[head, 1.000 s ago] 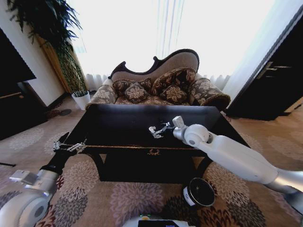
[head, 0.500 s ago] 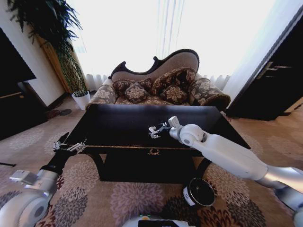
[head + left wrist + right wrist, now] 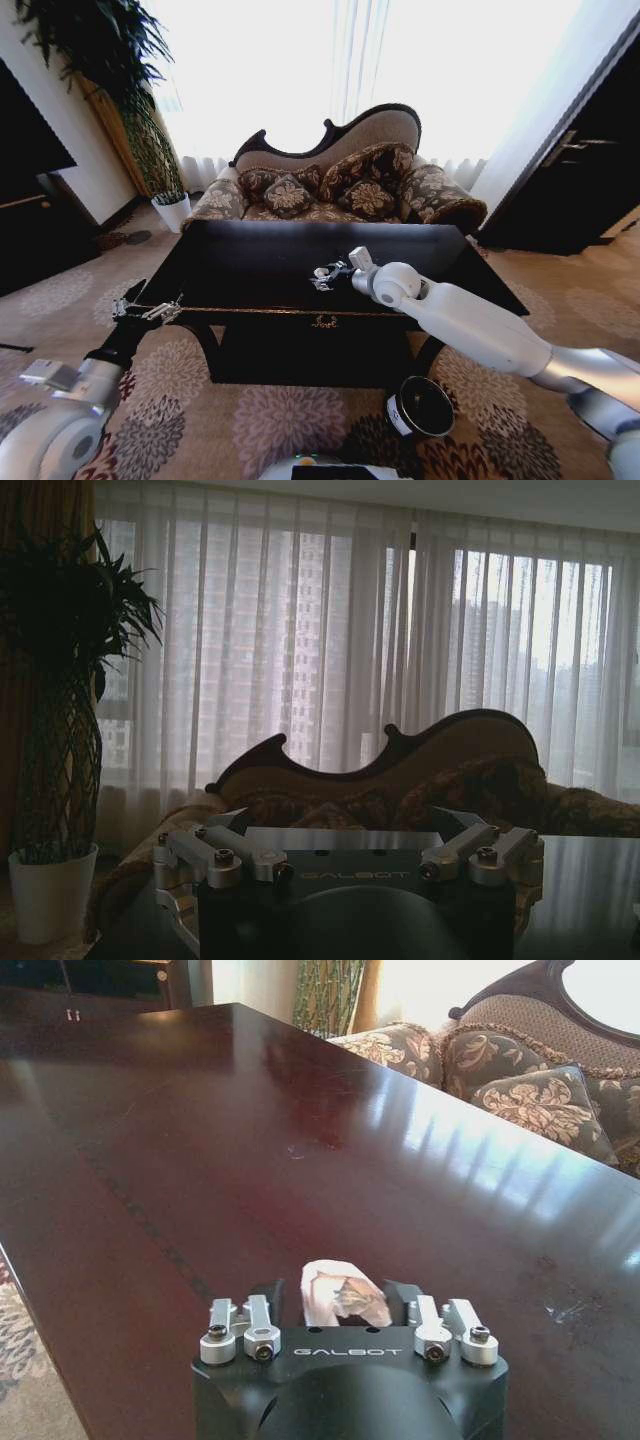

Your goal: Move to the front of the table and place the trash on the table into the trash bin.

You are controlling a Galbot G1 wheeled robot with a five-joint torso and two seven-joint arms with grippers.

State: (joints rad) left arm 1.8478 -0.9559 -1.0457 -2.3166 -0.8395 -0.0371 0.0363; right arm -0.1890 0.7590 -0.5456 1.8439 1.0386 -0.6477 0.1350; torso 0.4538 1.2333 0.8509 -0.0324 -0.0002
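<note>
My right gripper (image 3: pixel 324 275) reaches over the middle of the glossy black table (image 3: pixel 230 262), near its front edge. In the right wrist view a crumpled whitish wrapper (image 3: pixel 343 1295), a piece of the trash, sits between the drawn-in fingers of my right gripper (image 3: pixel 340 1305). A tiny white bit (image 3: pixel 295 1150) lies on the tabletop (image 3: pixel 180 1160) farther out. The black trash bin (image 3: pixel 421 405) stands on the carpet below the right arm, in front of the table. My left gripper (image 3: pixel 148 311) hangs open by the table's front left corner, holding nothing.
A patterned sofa (image 3: pixel 330 185) stands behind the table, with a potted plant (image 3: pixel 150 150) at the back left. Dark cabinets (image 3: pixel 30 200) flank the left, and a dark door (image 3: pixel 590 160) stands on the right. Patterned carpet (image 3: pixel 250 420) lies in front.
My right arm has shifted a little to the left over the table, carrying its gripper with it. The left arm and the bin have not moved.
</note>
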